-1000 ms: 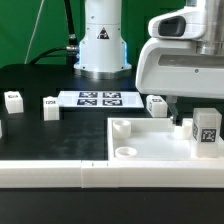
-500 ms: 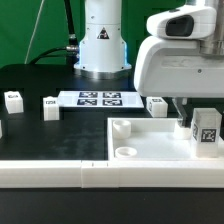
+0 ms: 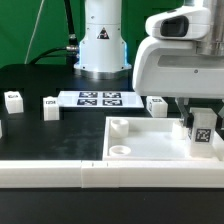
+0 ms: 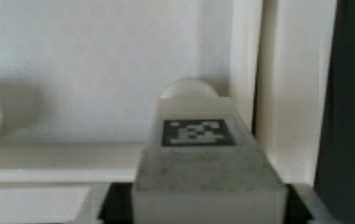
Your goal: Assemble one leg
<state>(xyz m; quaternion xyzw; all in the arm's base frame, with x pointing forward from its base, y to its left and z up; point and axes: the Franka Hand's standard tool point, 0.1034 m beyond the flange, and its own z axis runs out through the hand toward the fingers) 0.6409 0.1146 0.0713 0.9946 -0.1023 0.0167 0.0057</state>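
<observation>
My gripper (image 3: 202, 113) is shut on a leg (image 3: 202, 129), a small white block with a black-and-white tag on its face. It holds the leg upright at the near right corner of the large white square panel (image 3: 150, 143). In the wrist view the leg (image 4: 200, 150) fills the space between the dark fingers (image 4: 117, 205) and points toward a rounded corner socket (image 4: 192, 91) on the panel (image 4: 85, 60). Three more legs stand on the table: one at the left (image 3: 13, 99), one beside the marker board (image 3: 50, 106), one behind the panel (image 3: 157, 104).
The marker board (image 3: 98, 99) lies in front of the robot base (image 3: 104, 45). A long white bar (image 3: 60, 172) runs along the table's front edge. The panel has raised sockets at its left corners (image 3: 121, 127) (image 3: 122, 151).
The gripper has closed on the leg, which is still at the panel's near right corner.
</observation>
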